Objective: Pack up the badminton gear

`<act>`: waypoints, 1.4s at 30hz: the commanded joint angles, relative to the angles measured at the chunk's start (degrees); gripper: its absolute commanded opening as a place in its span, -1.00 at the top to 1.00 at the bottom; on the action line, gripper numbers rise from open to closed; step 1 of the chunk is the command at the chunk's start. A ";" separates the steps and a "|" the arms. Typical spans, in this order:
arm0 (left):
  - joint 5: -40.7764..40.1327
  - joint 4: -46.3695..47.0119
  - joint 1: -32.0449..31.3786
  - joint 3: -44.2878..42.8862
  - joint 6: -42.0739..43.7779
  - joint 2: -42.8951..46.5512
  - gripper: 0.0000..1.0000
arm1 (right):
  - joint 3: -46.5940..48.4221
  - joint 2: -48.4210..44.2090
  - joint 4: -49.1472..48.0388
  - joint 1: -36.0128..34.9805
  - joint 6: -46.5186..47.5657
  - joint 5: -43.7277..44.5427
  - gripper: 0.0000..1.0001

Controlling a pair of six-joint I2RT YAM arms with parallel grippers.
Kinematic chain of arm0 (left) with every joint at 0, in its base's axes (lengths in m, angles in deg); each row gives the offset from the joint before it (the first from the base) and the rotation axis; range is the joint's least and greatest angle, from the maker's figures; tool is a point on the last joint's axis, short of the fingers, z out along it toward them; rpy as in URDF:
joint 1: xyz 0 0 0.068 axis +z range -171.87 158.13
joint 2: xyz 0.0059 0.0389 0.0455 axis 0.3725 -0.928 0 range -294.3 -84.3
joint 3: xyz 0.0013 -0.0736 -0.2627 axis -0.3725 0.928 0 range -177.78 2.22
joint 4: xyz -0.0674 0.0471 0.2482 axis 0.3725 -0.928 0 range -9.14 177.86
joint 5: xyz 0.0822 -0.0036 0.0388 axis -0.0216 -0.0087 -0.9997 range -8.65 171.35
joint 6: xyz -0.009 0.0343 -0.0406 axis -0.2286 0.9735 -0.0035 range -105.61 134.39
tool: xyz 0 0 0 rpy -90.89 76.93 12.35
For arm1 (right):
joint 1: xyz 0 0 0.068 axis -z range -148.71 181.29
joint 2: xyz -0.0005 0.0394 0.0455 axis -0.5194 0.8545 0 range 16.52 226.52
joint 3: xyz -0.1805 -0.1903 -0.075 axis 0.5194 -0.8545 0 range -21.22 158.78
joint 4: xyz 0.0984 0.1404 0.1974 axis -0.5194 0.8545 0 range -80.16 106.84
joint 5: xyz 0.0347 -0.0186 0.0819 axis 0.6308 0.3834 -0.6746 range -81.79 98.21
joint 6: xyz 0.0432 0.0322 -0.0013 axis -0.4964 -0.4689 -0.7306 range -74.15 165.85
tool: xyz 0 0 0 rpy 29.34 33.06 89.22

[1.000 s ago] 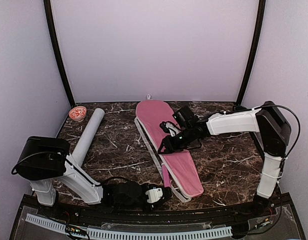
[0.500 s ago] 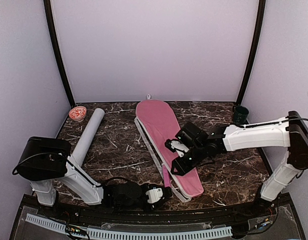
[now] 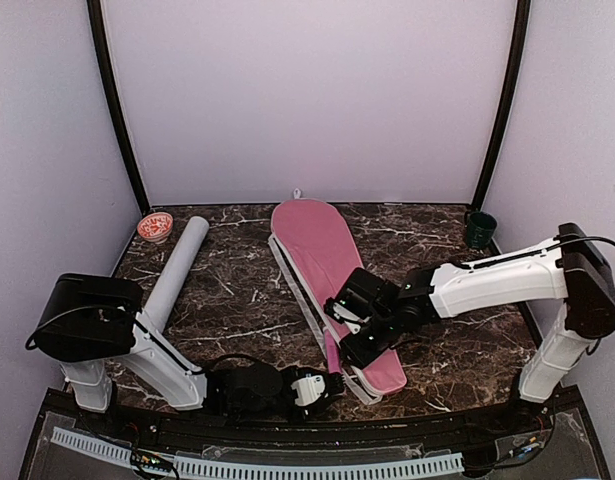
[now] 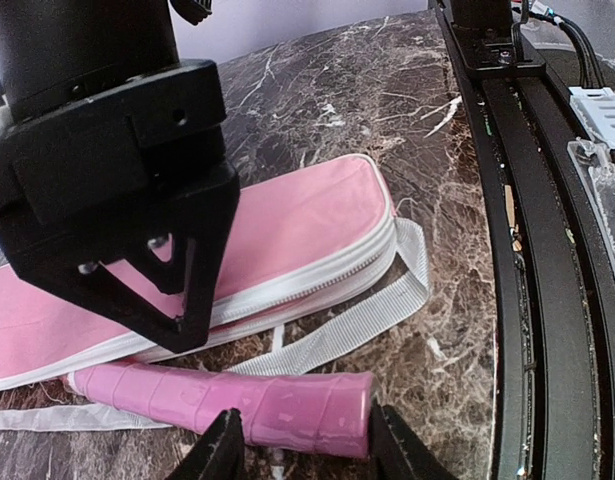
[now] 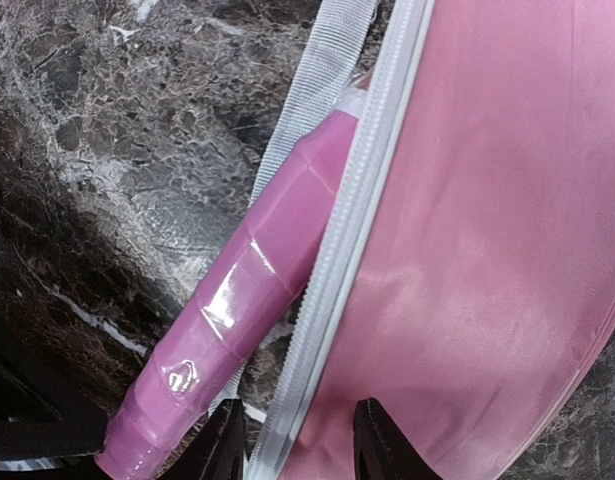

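The pink cover (image 3: 325, 262) lies at the middle of the table, its narrow end near. A pink racket handle (image 3: 330, 354) sticks out of that end along the white zipper edge (image 5: 359, 210); the racket frames are hidden. My right gripper (image 3: 351, 344) is open, and in its wrist view (image 5: 299, 445) its jaws straddle the zipper edge next to the handle (image 5: 237, 300). My left gripper (image 3: 325, 384) is open and low on the table, and in its wrist view (image 4: 305, 450) its fingertips (image 4: 223, 448) stand either side of the handle's end (image 4: 287, 402). The white tube (image 3: 177, 270) lies at the left. No shuttlecocks show.
A small red-patterned bowl (image 3: 155, 227) sits at the back left by the tube's far end. A dark green cup (image 3: 479, 228) stands at the back right. A white webbing strap (image 4: 357, 320) trails from the cover's near end. The black table rim (image 4: 547, 250) runs close by.
My right gripper has moved from over the middle of the cover towards me and down to its near end, by the handle. The left arm has not moved.
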 commanded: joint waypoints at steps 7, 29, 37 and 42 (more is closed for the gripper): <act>-0.88 2.42 0.42 0.01 -0.49 -0.41 0.12 | 3.15 3.51 4.13 -2.68 -2.35 6.14 0.36; -0.66 5.25 -1.35 7.63 -5.64 1.60 0.21 | 3.21 -1.88 1.28 -2.15 -3.72 0.47 1.00; -3.00 7.24 -1.19 3.77 -2.94 -2.14 0.54 | 1.92 -2.74 -2.19 -2.02 -4.70 -5.46 1.00; -3.47 10.45 -0.28 1.92 -3.02 -4.66 0.59 | -0.09 -3.47 -6.18 -1.48 -7.49 -11.02 1.00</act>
